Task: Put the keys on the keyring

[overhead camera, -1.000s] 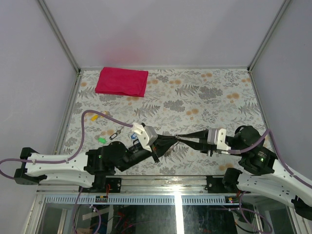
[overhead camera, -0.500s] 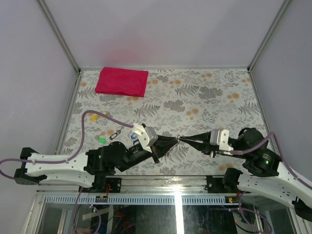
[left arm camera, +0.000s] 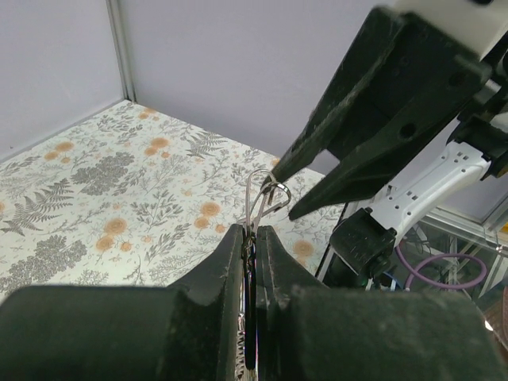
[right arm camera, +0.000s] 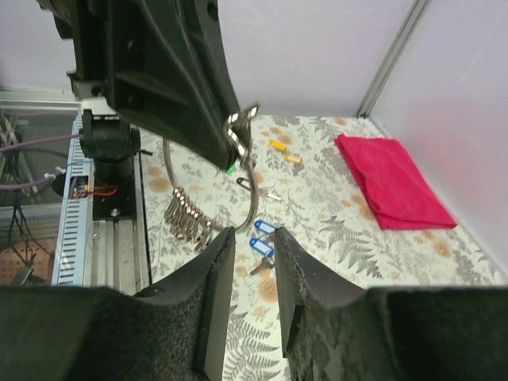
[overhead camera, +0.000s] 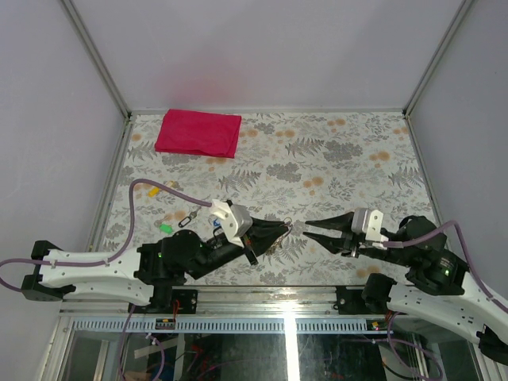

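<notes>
My left gripper (overhead camera: 279, 230) is shut on the keyring (overhead camera: 286, 228), held above the table. In the left wrist view its thin silver wire rings (left arm camera: 265, 193) stick out past my shut fingertips (left arm camera: 235, 234). A larger wire loop with several metal clips (right arm camera: 184, 216) hangs below it. My right gripper (overhead camera: 306, 227) is open and empty, just right of the ring and apart from it; it also shows in the left wrist view (left arm camera: 287, 195). The two blue-headed keys (right arm camera: 263, 238) lie on the table beyond my right gripper (right arm camera: 252, 232); in the top view they (overhead camera: 216, 225) are partly hidden by the left arm.
A red cloth (overhead camera: 198, 132) lies at the back left. A green tag (overhead camera: 166, 228), a dark oval clip (overhead camera: 186, 220) and small yellow pieces (overhead camera: 159, 189) lie behind the left arm. Walls and a metal frame enclose the flowered table (overhead camera: 349, 159).
My right gripper was closed at the keyring; it has opened and drawn back to the right. My left gripper still holds the ring and shifted slightly.
</notes>
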Available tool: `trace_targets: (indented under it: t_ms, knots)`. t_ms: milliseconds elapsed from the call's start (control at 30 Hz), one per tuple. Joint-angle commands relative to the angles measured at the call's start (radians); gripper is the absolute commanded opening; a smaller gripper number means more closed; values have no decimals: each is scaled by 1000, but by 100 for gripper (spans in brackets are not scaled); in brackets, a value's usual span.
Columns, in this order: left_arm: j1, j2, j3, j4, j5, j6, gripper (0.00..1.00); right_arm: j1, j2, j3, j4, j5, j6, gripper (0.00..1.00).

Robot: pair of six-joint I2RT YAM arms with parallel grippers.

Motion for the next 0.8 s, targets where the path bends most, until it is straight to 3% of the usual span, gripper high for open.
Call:
trace_targets:
  t_ms: [0,267,533,767]
  knots:
    - [-5,-18,22,119,-33,0,0,1,-37,-50,20,33,67,34]
    - [-5,-3,55,137,-93,17,0,0,-19,-145,140,-7,76,36]
    - [-1,47,123,102,-256,43,0,0,41,-223,291,-19,124,36]
    - [45,62,148,86,-261,46,0,0,80,-284,422,-15,189,35]
